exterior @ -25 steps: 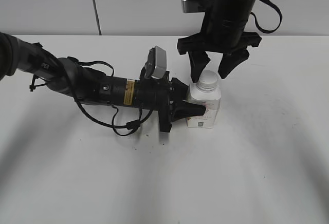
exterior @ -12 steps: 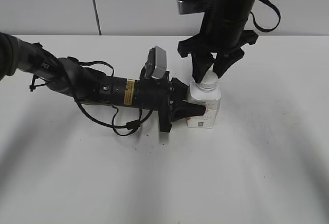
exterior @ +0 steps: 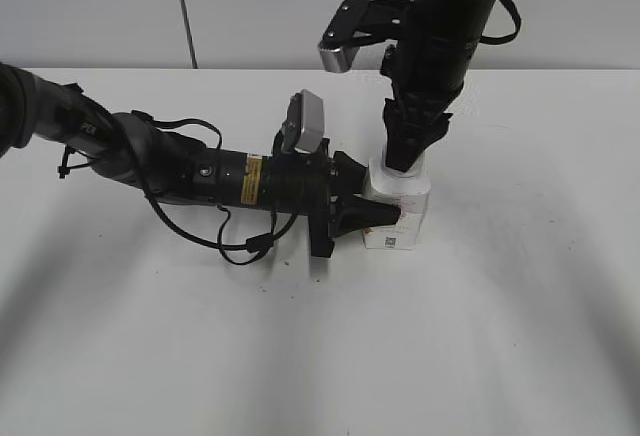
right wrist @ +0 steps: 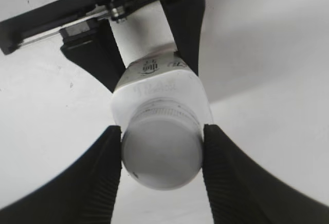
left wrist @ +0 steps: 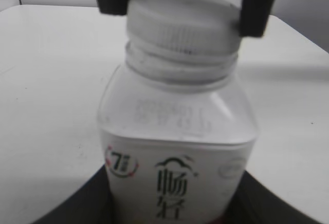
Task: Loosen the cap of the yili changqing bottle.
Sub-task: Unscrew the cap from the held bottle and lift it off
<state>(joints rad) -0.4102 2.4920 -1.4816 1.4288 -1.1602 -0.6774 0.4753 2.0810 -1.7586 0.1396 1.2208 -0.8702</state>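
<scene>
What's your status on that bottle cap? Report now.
Left gripper shut on the bottle, upright on the table. Right gripper shut on the cap from above. Nothing in the way.

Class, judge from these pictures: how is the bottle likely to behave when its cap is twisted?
The bottle would probably turn with the cap if free; the left gripper clamps its body. Its squarish sides likely resist slipping. The cap's ribbed side should give the right gripper decent purchase.
</scene>
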